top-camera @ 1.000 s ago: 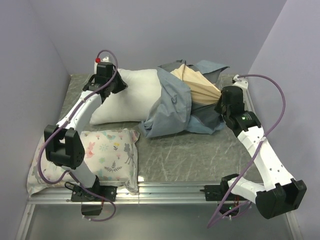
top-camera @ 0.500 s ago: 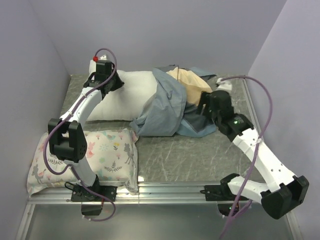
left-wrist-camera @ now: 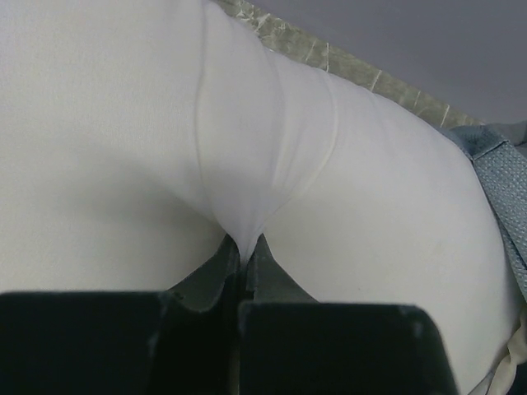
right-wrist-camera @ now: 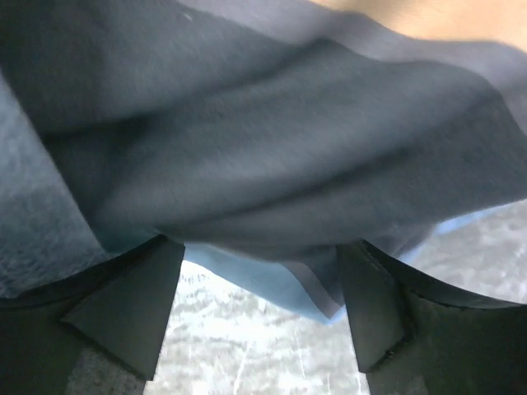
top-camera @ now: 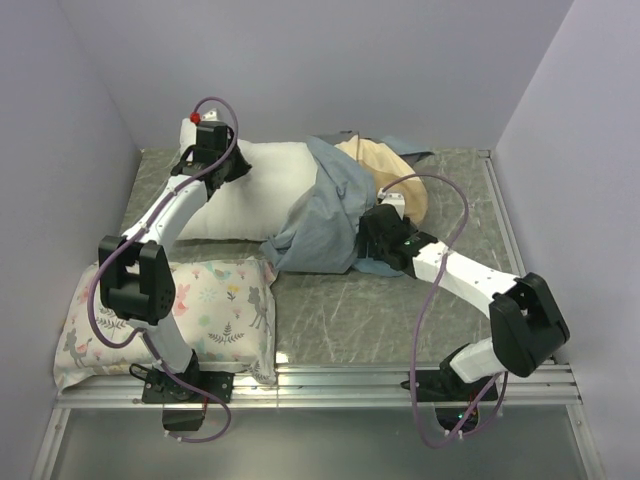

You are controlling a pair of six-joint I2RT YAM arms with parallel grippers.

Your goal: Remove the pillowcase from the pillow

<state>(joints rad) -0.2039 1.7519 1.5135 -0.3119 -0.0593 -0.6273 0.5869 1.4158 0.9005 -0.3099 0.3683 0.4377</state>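
Your left gripper (left-wrist-camera: 244,249) is pinched tight on a fold of the pillow (top-camera: 250,195) at its bare left end, anchoring it. The pillow lies across the back of the table (top-camera: 400,300). The pillowcase (top-camera: 325,215) is bunched over its right half, with the grey-blue lining turned out and tan showing at the far right. Your right gripper (right-wrist-camera: 257,259) sits low at the near edge of that bunch with its fingers spread wide. A dark-grey fold hangs across the gap, but nothing is clamped. Expect the cloth to be light, limp and apt to slip, so take a thick gathered fold rather than one loose layer. The pillow looks plump and squashy, and it will probably drag along with the cover unless your left pinch holds.
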